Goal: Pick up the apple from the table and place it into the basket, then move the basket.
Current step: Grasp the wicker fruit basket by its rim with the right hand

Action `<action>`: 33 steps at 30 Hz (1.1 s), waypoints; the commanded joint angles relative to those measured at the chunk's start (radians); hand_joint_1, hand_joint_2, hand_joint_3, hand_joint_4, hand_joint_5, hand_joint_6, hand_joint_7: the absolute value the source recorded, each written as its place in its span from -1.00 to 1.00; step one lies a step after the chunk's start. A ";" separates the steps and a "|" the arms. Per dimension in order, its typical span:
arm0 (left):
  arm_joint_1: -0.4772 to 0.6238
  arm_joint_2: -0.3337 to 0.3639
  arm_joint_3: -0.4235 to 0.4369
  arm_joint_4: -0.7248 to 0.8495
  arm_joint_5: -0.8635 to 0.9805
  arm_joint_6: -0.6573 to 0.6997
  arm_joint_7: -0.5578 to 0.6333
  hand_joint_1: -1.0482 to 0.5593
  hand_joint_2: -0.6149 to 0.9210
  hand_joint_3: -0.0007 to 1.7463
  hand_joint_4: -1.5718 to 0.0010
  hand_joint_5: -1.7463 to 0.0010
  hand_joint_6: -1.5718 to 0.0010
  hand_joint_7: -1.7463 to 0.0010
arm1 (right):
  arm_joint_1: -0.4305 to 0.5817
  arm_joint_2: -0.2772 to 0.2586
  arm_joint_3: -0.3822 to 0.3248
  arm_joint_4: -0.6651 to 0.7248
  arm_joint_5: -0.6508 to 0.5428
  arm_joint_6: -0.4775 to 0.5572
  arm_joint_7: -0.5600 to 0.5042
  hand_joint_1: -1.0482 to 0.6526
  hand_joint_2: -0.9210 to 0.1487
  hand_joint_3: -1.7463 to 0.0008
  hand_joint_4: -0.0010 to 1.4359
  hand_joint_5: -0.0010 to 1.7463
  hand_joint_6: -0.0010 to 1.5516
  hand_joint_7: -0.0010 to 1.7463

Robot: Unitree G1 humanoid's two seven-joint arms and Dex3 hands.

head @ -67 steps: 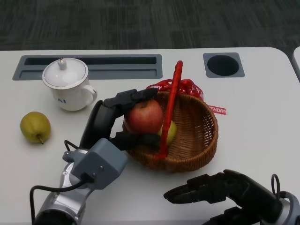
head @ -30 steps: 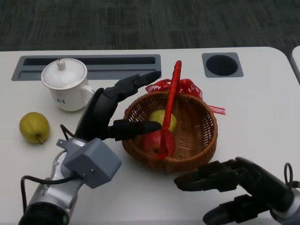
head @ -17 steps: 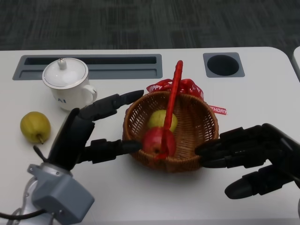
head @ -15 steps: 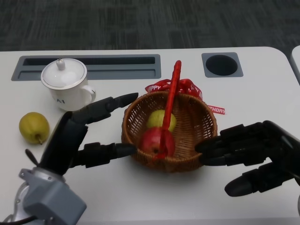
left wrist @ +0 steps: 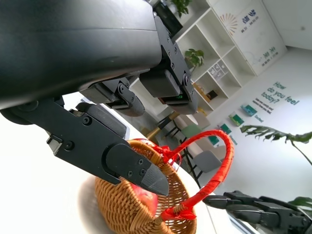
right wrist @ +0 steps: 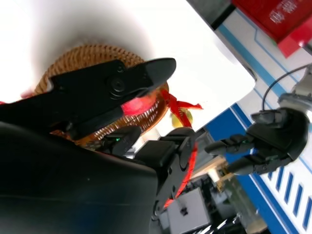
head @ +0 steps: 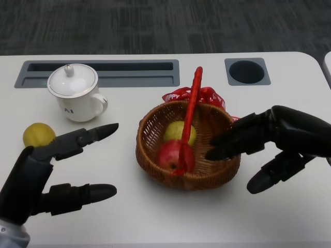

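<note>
The red apple [head: 172,155] lies inside the wicker basket [head: 217,168], next to a yellow-green fruit [head: 180,132]. A red handle [head: 190,111] arches over both. My left hand [head: 44,173] hovers at the lower left, well clear of the basket, holding nothing with its fingers spread. My right hand [head: 276,138] is at the basket's right side, its fingers reaching over the rim and its thumb outside, apart from the wall. In the left wrist view the basket [left wrist: 122,207], the apple [left wrist: 146,201] and my right hand [left wrist: 256,208] show beyond my left fingers [left wrist: 124,163].
A white lidded mug [head: 75,93] stands at the back left, with a yellow pear [head: 38,134] in front of it near my left hand. A grey tray slot [head: 103,72] and a round hole [head: 246,72] line the far edge. Red ribbon [head: 207,95] trails behind the basket.
My left hand dropped the apple into the basket and drew back to the lower left, fingers spread. My right hand rose from the front edge to the basket's right rim.
</note>
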 commanded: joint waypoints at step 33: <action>0.099 -0.072 0.035 -0.080 0.055 -0.024 0.021 -0.19 0.77 -0.99 0.02 0.99 0.06 0.99 | -0.345 -0.028 1.007 0.195 -1.475 0.639 -1.874 -0.61 -0.96 0.97 0.06 -0.98 -0.08 -0.98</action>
